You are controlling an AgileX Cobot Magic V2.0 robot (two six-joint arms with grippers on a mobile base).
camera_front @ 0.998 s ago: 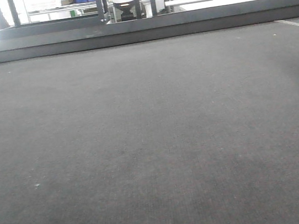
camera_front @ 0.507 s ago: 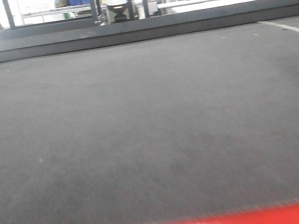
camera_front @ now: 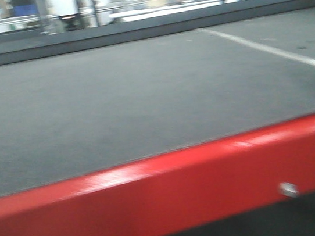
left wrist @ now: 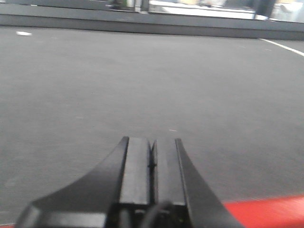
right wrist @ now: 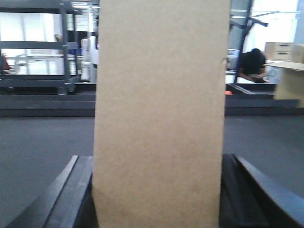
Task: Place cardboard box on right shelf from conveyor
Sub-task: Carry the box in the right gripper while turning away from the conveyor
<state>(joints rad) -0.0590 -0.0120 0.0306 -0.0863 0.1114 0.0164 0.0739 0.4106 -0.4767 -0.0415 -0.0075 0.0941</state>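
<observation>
The cardboard box (right wrist: 159, 85), plain tan and upright, fills the middle of the right wrist view. My right gripper (right wrist: 154, 157) is shut on it, one dark finger pressed against each side. The dark grey conveyor (right wrist: 42, 142) lies behind and below the box. In the left wrist view my left gripper (left wrist: 152, 142) is shut and holds nothing, its pads pressed together low over the conveyor (left wrist: 142, 71). The front view shows only the conveyor (camera_front: 114, 100), with neither gripper nor box in it. The right shelf is out of view.
A red frame bar (camera_front: 174, 198) crosses the bottom of the front view, and its corner (left wrist: 266, 211) shows beside the left gripper. A white line (camera_front: 265, 50) runs across the belt at right. Beyond the dark far edge (camera_front: 76, 41) are a dark rack (right wrist: 38, 47), desks and people.
The front view has drawn back and swung right: the red bar has risen into the frame, the background has slid left, and the white line has moved toward the centre.
</observation>
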